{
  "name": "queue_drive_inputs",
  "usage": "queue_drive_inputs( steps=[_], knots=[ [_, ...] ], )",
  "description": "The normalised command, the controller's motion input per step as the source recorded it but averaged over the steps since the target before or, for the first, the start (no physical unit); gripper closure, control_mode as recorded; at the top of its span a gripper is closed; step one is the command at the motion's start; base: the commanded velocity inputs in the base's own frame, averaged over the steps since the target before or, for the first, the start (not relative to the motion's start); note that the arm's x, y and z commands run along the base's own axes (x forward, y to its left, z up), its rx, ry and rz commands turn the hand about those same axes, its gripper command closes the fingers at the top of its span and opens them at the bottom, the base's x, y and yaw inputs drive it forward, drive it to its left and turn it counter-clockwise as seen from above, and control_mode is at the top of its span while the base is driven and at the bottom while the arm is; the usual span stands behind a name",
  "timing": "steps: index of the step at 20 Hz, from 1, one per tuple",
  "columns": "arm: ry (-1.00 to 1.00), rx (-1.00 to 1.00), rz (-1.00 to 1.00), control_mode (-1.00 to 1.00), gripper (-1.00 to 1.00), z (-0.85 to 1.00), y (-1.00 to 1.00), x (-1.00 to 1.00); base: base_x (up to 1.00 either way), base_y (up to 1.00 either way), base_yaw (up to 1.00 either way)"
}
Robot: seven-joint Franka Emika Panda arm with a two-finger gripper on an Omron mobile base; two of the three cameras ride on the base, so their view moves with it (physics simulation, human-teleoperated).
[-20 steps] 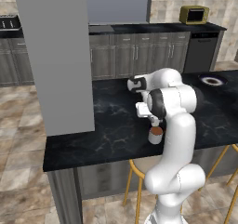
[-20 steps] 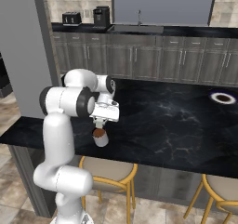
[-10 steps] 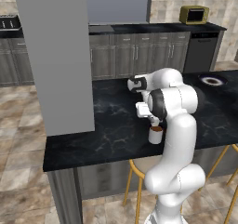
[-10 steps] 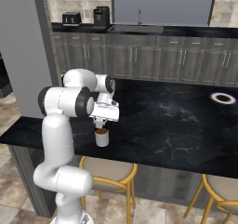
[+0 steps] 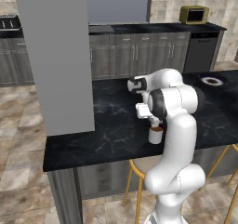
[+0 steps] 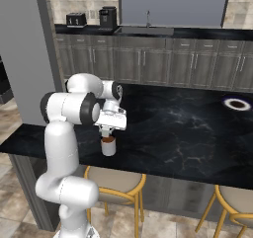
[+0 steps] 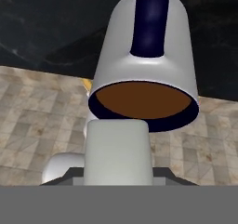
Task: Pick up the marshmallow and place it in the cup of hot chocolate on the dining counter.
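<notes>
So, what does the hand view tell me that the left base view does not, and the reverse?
Hand view: the marshmallow is held at the bottom of the picture, just before the rim of the cup of hot chocolate, and the brown liquid is seen from above. Left base view: the tool hangs over the cup near the front edge of the dining counter, with a blue-rimmed plate far to the right and a yellow appliance on the back cabinets. Both: the white cup, upright, with liquid at its top.
</notes>
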Motion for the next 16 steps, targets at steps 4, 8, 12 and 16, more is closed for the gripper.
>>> queue_drive_inputs(
  steps=[4,8,12,16],
  knots=[
    [0.0,0.0,0.0,-1.0,1.0,-0.16,-0.03,0.0,0.0,0.0,0.0],
    [0.0,0.0,0.0,-1.0,1.0,-0.07,-0.09,0.0,0.0,0.0,0.0],
    [0.0,0.0,0.01,-1.0,1.0,-0.03,-0.09,0.01,0.0,0.0,0.0],
    [0.0,0.0,0.01,-1.0,1.0,-0.04,-0.04,0.05,0.0,0.0,0.0]
  ],
)
